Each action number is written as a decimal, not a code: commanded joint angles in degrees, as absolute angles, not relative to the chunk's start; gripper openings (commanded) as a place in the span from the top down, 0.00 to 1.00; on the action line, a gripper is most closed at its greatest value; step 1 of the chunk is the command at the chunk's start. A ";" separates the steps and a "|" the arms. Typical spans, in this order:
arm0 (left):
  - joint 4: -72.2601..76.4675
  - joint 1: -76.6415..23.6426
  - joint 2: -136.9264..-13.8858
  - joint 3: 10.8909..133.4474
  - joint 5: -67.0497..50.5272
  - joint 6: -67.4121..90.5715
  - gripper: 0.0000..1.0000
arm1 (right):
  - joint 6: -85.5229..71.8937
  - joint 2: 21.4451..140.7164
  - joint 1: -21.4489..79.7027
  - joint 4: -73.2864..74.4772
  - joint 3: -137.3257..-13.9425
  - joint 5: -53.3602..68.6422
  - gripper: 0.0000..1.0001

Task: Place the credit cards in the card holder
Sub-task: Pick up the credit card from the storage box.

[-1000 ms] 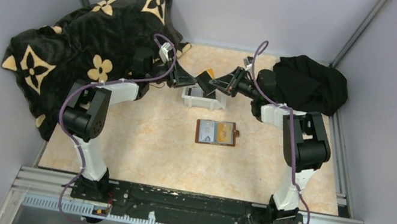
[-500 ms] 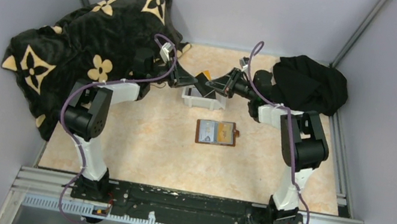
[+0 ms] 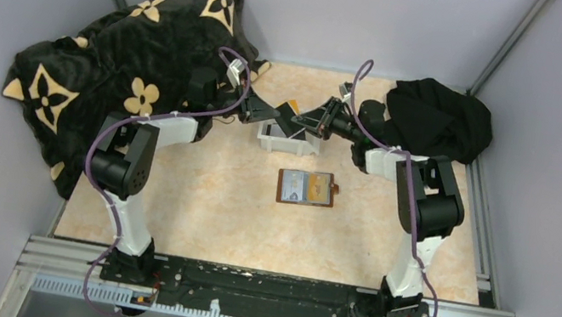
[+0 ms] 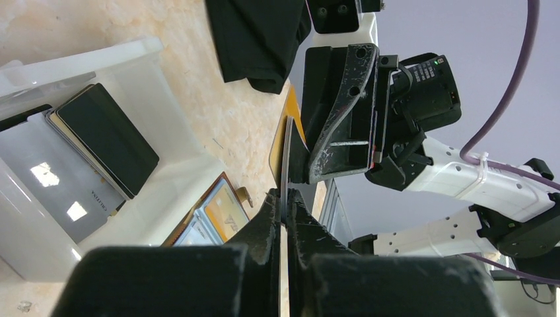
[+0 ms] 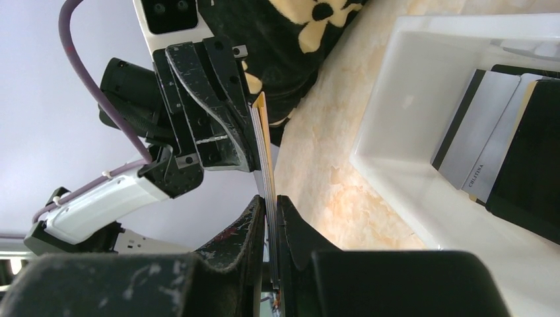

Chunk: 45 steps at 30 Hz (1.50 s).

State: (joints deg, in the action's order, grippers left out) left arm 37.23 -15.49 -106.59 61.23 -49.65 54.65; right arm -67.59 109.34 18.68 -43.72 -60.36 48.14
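Observation:
A thin stack of credit cards (image 3: 293, 114) hangs edge-on above the white tray (image 3: 267, 141), gripped from both sides. My left gripper (image 4: 285, 198) is shut on one edge of the credit cards (image 4: 284, 155), a grey card with a gold one beside it. My right gripper (image 5: 269, 201) is shut on the opposite edge of the credit cards (image 5: 263, 148). In the top view the left gripper (image 3: 276, 116) and right gripper (image 3: 307, 121) nearly meet. The card holder (image 3: 305, 187) lies open and flat, with cards showing in its pockets. More cards, black (image 4: 105, 135) and silver (image 4: 53, 185), lie in the tray.
A black blanket with a tan flower pattern (image 3: 131, 56) is heaped at the back left. A black cloth (image 3: 440, 116) sits at the back right. Grey walls close in the table on three sides.
The left gripper's fingers have closed onto the cards that the right gripper holds. The right gripper has shifted slightly left toward it.

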 commanded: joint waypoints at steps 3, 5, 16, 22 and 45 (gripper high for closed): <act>35.25 -15.58 -107.18 62.01 -49.12 51.76 0.99 | -68.64 108.88 17.55 -49.57 -61.41 49.54 0.89; 35.24 -15.41 -107.24 62.05 -49.12 51.85 0.97 | -68.64 108.88 17.41 -49.72 -61.12 49.73 0.89; 35.68 -14.43 -107.90 62.14 -48.74 52.47 0.86 | -68.69 108.37 17.18 -50.38 -60.14 50.44 0.89; 35.53 -14.07 -108.00 61.89 -48.60 52.21 0.83 | -68.99 108.29 17.22 -51.22 -59.40 50.62 0.89; 36.46 -13.01 -108.60 60.91 -48.50 52.63 0.81 | -70.11 108.90 16.54 -53.52 -57.84 51.02 0.89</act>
State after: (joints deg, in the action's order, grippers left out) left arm 35.99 -13.56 -107.24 61.23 -49.50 54.13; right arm -69.71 109.36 16.91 -48.25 -57.74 49.60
